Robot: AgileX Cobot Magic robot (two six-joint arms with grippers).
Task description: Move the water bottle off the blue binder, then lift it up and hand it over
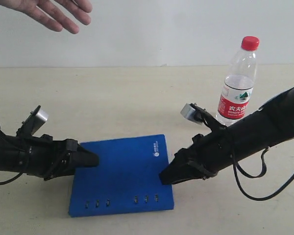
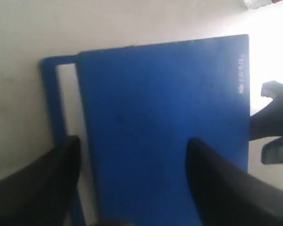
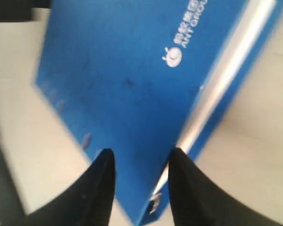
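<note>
Water bottle (image 1: 238,83) stands upright on the table (image 1: 137,98), off the binder (image 1: 122,169). The left gripper (image 1: 92,159) and right gripper (image 1: 165,177) flank the binder, fingers spread, perhaps touching its edges.

The left gripper (image 1: 92,160) and right gripper (image 1: 165,177) block the binder's (image 1: 122,171) side edges; its top is open from above. The right arm (image 1: 264,127) crosses in front of the bottle (image 1: 237,83). The tabletop (image 1: 112,98) behind the binder is free; a hand (image 1: 59,12) hangs over the far left.
</note>
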